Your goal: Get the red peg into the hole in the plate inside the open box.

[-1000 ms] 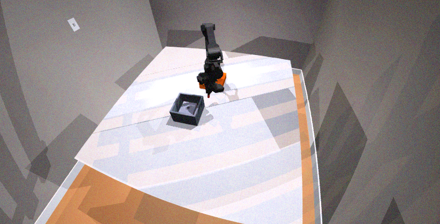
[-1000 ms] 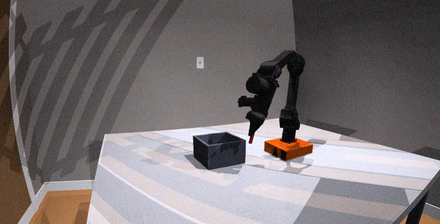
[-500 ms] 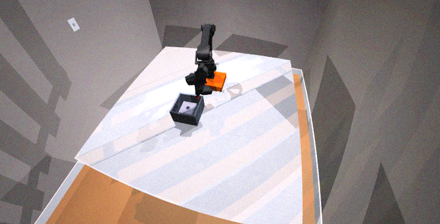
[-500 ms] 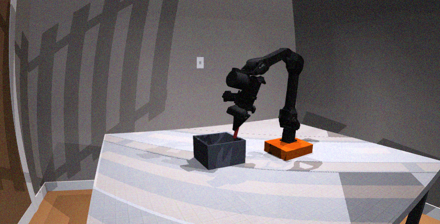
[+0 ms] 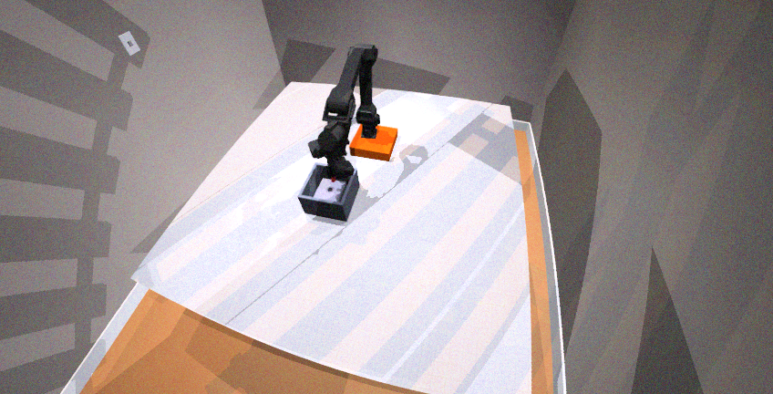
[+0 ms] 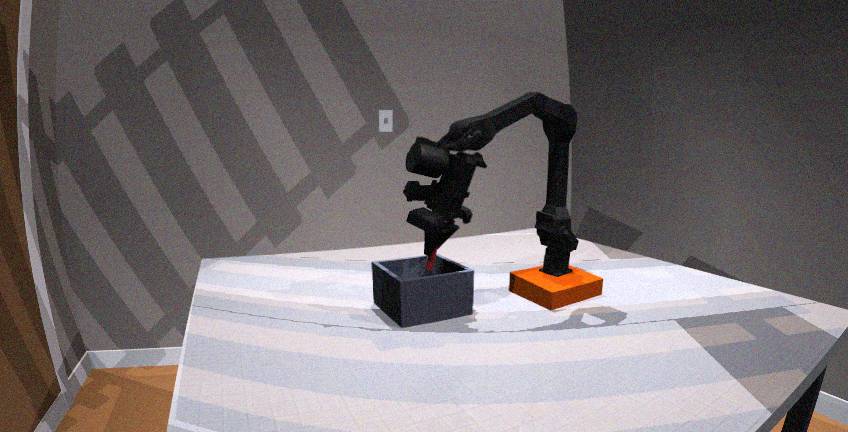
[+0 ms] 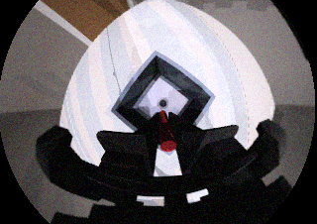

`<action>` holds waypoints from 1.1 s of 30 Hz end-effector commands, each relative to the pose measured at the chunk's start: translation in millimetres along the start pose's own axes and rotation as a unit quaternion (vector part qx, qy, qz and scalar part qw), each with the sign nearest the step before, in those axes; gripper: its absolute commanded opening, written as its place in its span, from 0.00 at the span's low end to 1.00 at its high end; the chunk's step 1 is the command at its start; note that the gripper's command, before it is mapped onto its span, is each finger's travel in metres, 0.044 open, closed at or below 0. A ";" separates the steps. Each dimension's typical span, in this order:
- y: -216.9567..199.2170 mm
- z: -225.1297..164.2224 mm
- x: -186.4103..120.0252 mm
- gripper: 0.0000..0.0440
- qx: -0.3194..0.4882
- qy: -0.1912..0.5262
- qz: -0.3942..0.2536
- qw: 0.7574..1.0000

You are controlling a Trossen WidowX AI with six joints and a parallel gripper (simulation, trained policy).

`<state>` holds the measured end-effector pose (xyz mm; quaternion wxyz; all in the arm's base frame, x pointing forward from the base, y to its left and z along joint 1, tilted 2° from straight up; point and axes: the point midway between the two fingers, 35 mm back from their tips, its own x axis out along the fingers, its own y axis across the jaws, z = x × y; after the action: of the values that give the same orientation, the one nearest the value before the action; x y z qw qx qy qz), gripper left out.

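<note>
The dark grey open box (image 5: pixel 325 209) (image 6: pixel 437 301) (image 7: pixel 185 80) stands on the table. At its bottom lies a pale plate (image 5: pixel 323 191) (image 7: pixel 174 92) with a dark round hole (image 5: pixel 330 189) (image 7: pixel 162 103). My gripper (image 6: pixel 432 248) (image 7: pixel 163 115) is shut on the red peg (image 5: pixel 333 180) (image 6: pixel 431 260) (image 7: pixel 167 144) above the box, towards its side nearest the arm's base. The peg leans slightly in the exterior view, its lower end in line with the box opening. In the wrist view the far end of the peg shows just below the hole. Its exact height above the plate cannot be told.
The orange base block (image 5: pixel 373 151) (image 6: pixel 553 296) of the arm stands beside the box, a short way off. The box walls rise on all four sides around the plate. The striped light and shadows fall across the white table top (image 5: pixel 434 260) (image 6: pixel 416 374).
</note>
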<state>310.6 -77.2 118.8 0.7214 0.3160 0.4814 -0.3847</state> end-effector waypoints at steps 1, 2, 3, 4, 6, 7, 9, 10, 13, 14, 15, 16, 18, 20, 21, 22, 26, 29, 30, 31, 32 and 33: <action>1.5 6.8 6.6 0.01 0.003 0.004 0.002 1.000; 1.3 7.9 9.3 0.01 0.005 0.007 0.001 1.000; 1.3 8.9 12.1 0.01 0.006 0.009 0.001 1.000; 1.3 9.7 15.1 0.01 0.006 0.011 0.000 1.000; 1.4 10.6 21.7 0.01 0.007 0.016 -0.002 1.000; 1.3 10.7 25.1 0.01 0.007 0.018 -0.004 1.000; 0.9 10.5 32.1 0.01 0.006 0.024 -0.008 1.000; 0.6 10.3 35.6 0.03 0.004 0.026 -0.010 1.000; -0.6 9.9 45.7 0.15 -0.002 0.033 -0.016 0.999; -1.1 10.1 48.3 0.21 -0.005 0.035 -0.018 0.999; -1.6 10.2 50.6 0.26 -0.008 0.037 -0.021 0.999; -2.2 10.4 52.5 0.30 -0.012 0.040 -0.024 0.999; -2.7 12.0 56.0 0.32 -0.019 0.043 -0.030 0.998; 0.0 17.2 57.8 0.36 -0.022 0.041 -0.031 0.998; 1.6 20.1 58.5 0.38 -0.023 0.039 -0.030 0.998; 3.2 23.0 59.4 0.42 -0.025 0.038 -0.029 0.999; 8.9 35.0 62.8 0.63 -0.031 0.031 -0.026 0.999; 12.1 44.4 63.9 0.80 -0.035 0.025 -0.025 0.999; 13.0 47.6 63.9 0.86 -0.036 0.023 -0.025 0.999; 13.8 50.8 63.9 0.92 -0.037 0.020 -0.025 0.999; 16.3 54.9 63.7 0.98 -0.037 0.015 -0.021 0.999; 18.1 58.6 62.7 1.00 -0.036 0.010 -0.018 0.999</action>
<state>349.3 -124.6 74.1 0.7017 0.2817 0.5333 -0.3793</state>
